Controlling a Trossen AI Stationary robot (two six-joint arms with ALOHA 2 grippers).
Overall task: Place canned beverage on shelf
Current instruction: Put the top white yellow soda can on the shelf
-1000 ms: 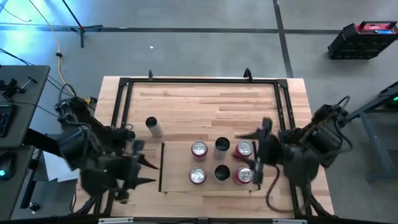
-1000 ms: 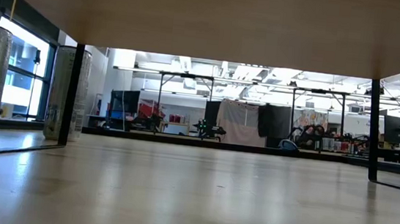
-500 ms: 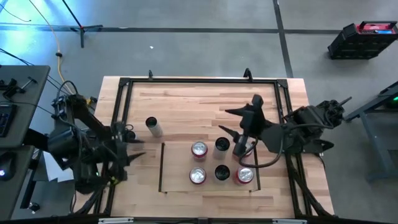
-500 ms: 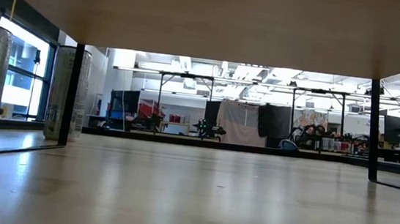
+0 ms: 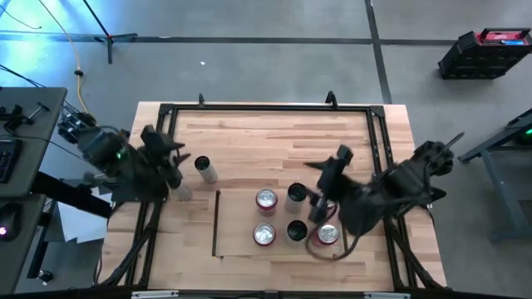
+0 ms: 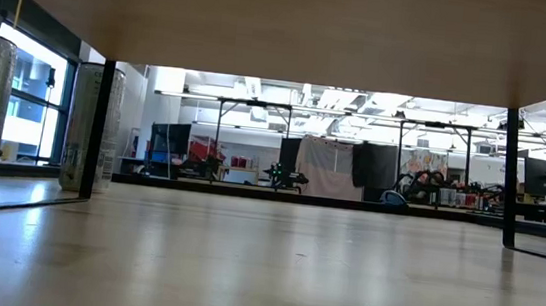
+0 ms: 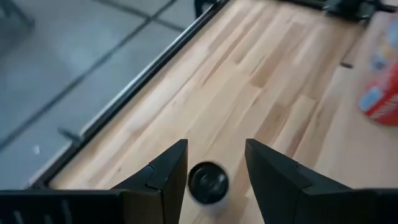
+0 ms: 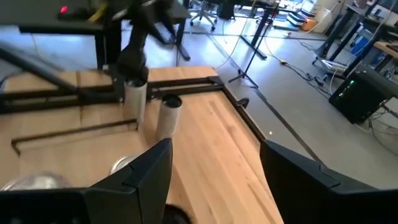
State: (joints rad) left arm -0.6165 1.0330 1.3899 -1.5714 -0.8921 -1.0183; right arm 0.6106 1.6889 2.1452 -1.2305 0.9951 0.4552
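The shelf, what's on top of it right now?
Five upright cans show on the shelf: three silver-topped, two dark-topped. The right gripper hangs over one corner, hiding whatever stands there.

2 arms, both dark, built of chunky black segments. The left arm (image 5: 116,162) carries a small green indicator light on its housing and thin black cables along its side. The right arm (image 5: 399,187) trails a looping black cable beneath it. Each end effector has 2 matte black fingers with angular, wedge-shaped faces and hard chamfered edges: the left end effector (image 7: 214,177) and the right end effector (image 8: 214,168).
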